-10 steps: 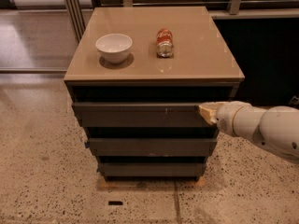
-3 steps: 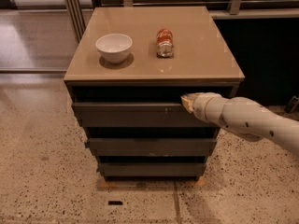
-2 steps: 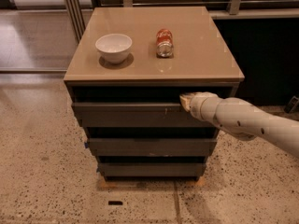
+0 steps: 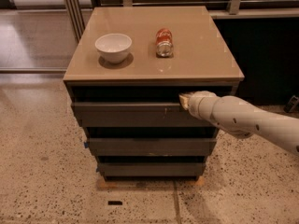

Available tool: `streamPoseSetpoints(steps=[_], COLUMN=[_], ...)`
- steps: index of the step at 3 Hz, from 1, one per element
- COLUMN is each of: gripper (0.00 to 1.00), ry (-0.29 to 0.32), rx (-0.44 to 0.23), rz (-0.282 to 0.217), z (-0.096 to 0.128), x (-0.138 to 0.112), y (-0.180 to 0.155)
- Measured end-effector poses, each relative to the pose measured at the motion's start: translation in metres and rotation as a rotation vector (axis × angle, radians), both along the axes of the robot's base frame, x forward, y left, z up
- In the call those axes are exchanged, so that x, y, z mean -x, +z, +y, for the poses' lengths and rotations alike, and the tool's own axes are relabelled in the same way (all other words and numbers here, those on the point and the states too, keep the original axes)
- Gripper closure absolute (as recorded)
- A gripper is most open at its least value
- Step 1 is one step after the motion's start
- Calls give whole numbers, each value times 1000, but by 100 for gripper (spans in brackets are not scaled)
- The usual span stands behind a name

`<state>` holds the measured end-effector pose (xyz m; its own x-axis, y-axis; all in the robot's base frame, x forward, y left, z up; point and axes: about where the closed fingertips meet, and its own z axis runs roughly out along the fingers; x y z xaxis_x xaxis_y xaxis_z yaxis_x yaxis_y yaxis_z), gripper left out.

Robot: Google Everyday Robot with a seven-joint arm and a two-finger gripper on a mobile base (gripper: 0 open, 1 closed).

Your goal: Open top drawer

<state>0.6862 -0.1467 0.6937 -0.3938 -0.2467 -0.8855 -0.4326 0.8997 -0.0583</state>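
The top drawer (image 4: 126,113) is the widest of three dark grey handleless fronts under the beige cabinet top (image 4: 205,59). Its long flat front stands slightly forward of the dark gap beneath the top. My gripper (image 4: 183,100) comes in from the right on a white arm (image 4: 243,120) and its tip is at the top edge of this drawer's front, right of centre. The mid-width drawer (image 4: 152,146) and the narrowest drawer (image 4: 152,169) sit below, both closed.
A white bowl (image 4: 113,47) and a red can (image 4: 164,42) lying on its side rest on the cabinet top. Speckled floor surrounds the cabinet. A dark wall panel is to the right, metal rails at the back left.
My gripper has moved left along the top drawer's upper edge, from the right end to right of centre. The drawers look unmoved.
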Motion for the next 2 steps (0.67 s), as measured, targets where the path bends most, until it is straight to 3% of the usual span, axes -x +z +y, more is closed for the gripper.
streamPoseSetpoints(steps=[2], gripper=[100], ry=[-22], rx=[6], rz=[6], z=[-2], x=[-10], y=[-3])
